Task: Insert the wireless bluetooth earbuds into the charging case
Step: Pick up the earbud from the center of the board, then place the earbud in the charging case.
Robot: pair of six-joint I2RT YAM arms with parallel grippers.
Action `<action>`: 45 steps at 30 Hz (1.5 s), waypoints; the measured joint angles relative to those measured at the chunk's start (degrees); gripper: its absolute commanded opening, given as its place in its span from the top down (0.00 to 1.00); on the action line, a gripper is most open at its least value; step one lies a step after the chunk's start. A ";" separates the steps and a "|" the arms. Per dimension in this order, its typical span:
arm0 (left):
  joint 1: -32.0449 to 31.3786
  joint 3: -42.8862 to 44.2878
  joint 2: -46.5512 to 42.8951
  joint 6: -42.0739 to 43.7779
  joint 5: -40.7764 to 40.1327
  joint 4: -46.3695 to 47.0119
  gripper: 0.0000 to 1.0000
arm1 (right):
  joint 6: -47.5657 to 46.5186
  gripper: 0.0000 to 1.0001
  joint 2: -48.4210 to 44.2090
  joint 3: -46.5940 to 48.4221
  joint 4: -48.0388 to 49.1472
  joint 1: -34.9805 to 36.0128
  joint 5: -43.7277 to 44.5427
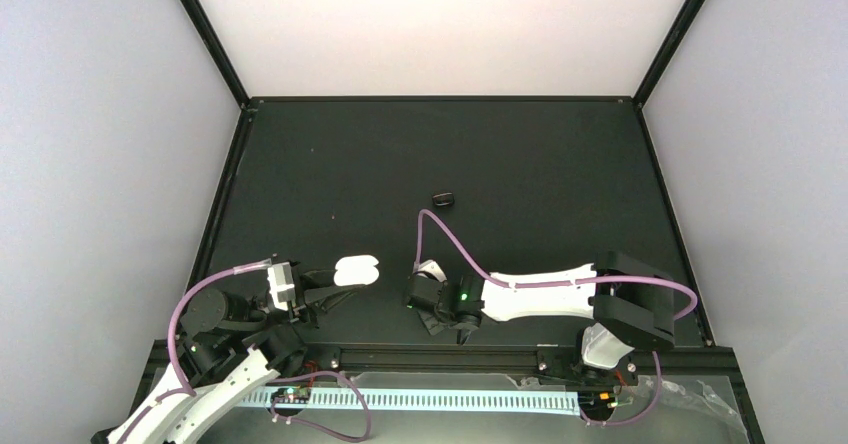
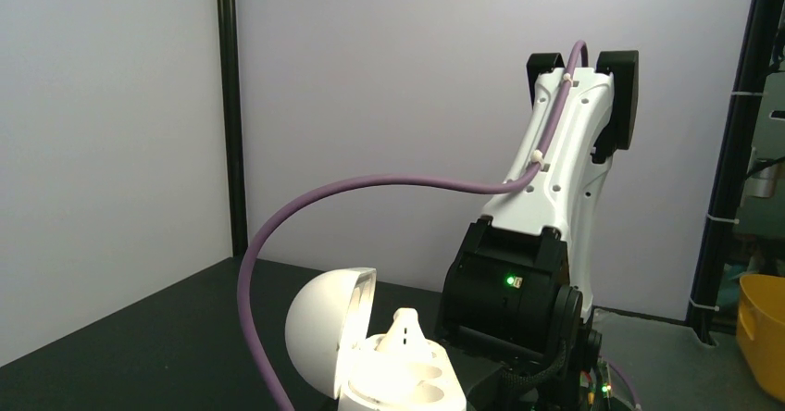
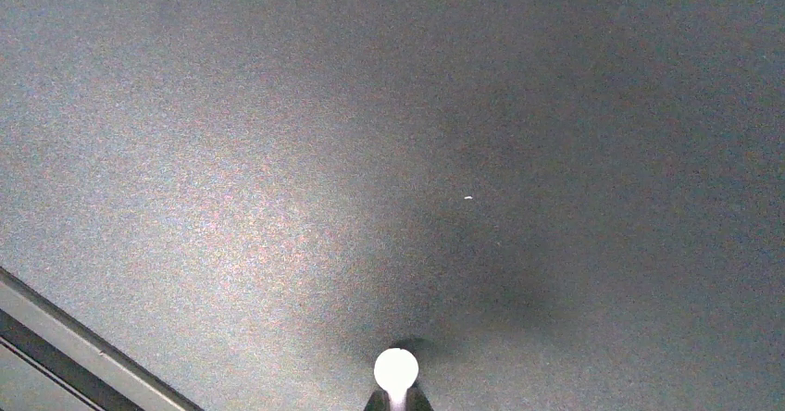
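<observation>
The right gripper (image 3: 396, 399) is pinching a white earbud (image 3: 396, 370) between its closed fingertips. In the right wrist view the bud is sitting at the 6 o'clock edge of the frame and poking out at 12 o'clock from the tips. It is hanging close over the dark table (image 3: 278, 152); whether it is touching the surface cannot be told.

In the top view the right arm (image 1: 540, 294) is reaching in from 3 o'clock along the near edge, with its wrist pointing down.

The left gripper (image 1: 335, 280) is clamping narrowly on the white charging case (image 1: 357, 270). The case is lying at about 9 o'clock from the right wrist, near it but apart.

The case is standing open. In the left wrist view its domed lid (image 2: 324, 328) is tilting back at 9 o'clock from the base (image 2: 412, 385). A second white bud (image 2: 405, 326) is standing up from the far side of that base. The left fingers themselves are not showing in this view.

A small black object (image 1: 443, 200) is lying at 12 o'clock from the right wrist, well apart. It is too small to tell whether it is a bud or a case.

A yellow bin (image 2: 764, 332) is sitting off the table at 3 o'clock in the left wrist view.
</observation>
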 measured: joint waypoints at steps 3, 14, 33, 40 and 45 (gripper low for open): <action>0.00 0.00 0.00 0.00 0.00 0.00 0.98 | 0.00 0.99 -0.28 0.00 -0.04 0.00 0.02; 0.00 -0.02 0.15 -0.04 0.02 0.59 0.99 | -2.64 0.99 -16.22 -0.55 -4.68 -1.88 4.44; 0.00 -3.39 22.67 -3.04 12.59 27.91 0.98 | -34.64 0.99 -43.93 30.53 -21.33 -2.10 -13.33; 0.00 -0.85 31.26 -4.68 19.76 32.15 0.98 | -41.24 0.99 -34.95 33.70 -22.95 -1.07 -16.70; 0.00 -0.83 34.40 -5.73 23.08 33.03 0.98 | -44.72 0.99 -31.32 35.23 -23.34 -0.24 -16.76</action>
